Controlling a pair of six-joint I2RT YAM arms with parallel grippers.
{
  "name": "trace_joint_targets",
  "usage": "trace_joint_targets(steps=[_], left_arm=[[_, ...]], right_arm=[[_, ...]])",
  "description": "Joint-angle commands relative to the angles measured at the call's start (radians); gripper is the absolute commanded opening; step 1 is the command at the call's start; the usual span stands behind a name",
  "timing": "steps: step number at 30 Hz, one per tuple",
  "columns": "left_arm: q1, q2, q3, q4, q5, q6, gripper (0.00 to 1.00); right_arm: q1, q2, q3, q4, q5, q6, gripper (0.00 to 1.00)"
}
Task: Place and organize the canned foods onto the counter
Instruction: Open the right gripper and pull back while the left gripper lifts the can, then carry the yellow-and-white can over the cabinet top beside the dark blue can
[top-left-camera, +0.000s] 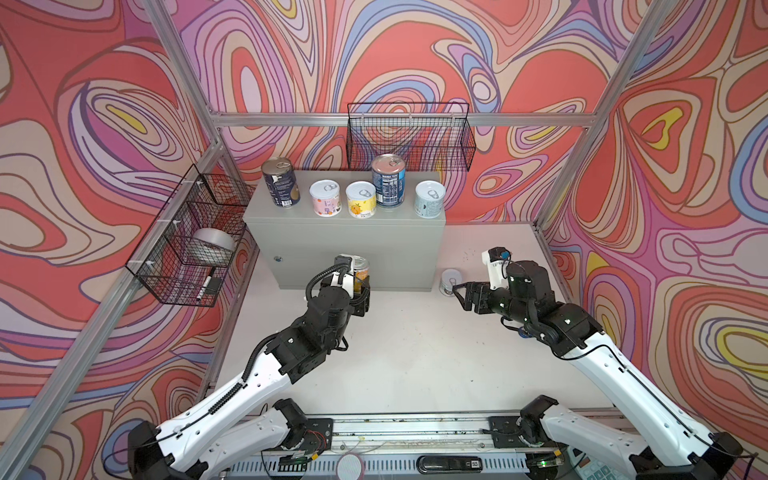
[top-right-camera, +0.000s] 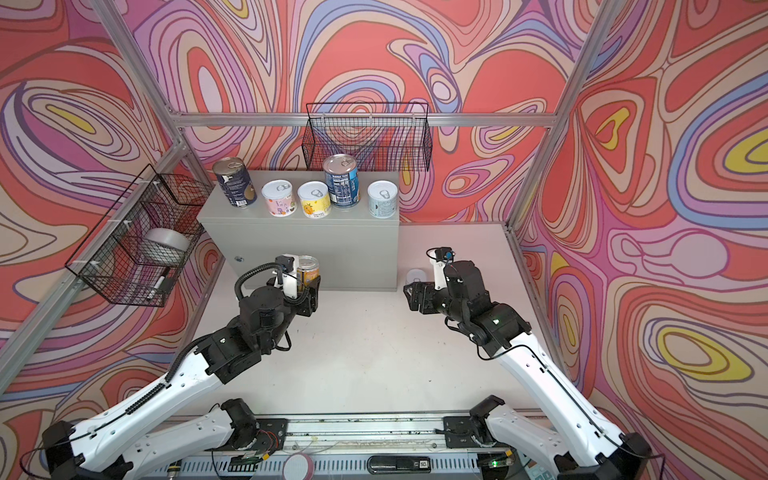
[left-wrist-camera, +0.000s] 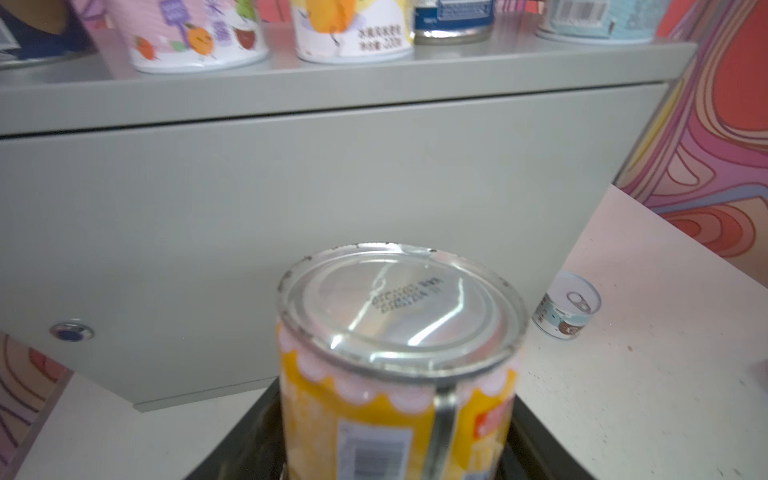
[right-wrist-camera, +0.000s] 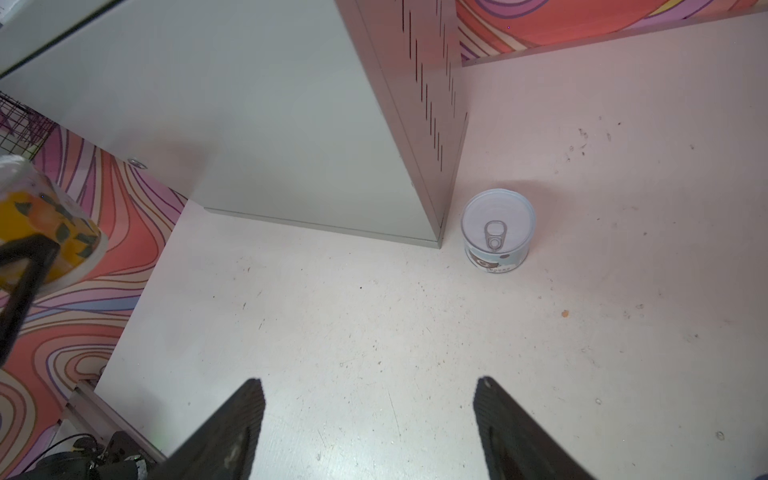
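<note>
Inside the swirly pink-walled cell, five pull-tab cans are already lined up on the grey metal cabinet counter (top-left-camera: 345, 216). The orange-labelled can (top-left-camera: 360, 272) is clamped in the left gripper (top-left-camera: 362, 291) just in front of it, so that one's halfway sorted. The short white-labelled can (top-left-camera: 451, 281) is still left on the white tabletop (top-left-camera: 415, 353) by the counter's corner, with the right gripper (right-wrist-camera: 370, 419) held apart and empty nearby.

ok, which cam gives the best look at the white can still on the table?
Right wrist view: the white can shows whole and sharp, pull-tab up, beside the counter corner. The left wrist view shows it small; in both top views the right gripper partly hides it.
</note>
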Motion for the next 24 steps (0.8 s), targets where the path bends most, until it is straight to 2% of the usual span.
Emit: trace_joint_targets(steps=[1,7,13,24], left_arm=[[0.038,-0.019,0.090,-0.037,-0.109,-0.021,0.46],[0.088,-0.012,0.171,-0.015,-0.169,0.053,0.46],[0.198,0.078,0.291,-0.068,-0.108,0.038,0.47],[0.307,0.210,0.445,-0.069,-0.036,0.067,0.44]], right_arm=[[-0.003,-0.003,0.019,0.015,-0.052,-0.022,0.82],[-0.003,-0.013,0.012,0.008,-0.058,-0.044,0.82],[-0.003,-0.011,0.009,0.015,-0.065,-0.058,0.82],[-0.003,-0.029,-0.002,0.023,-0.097,-0.081,0.83]])
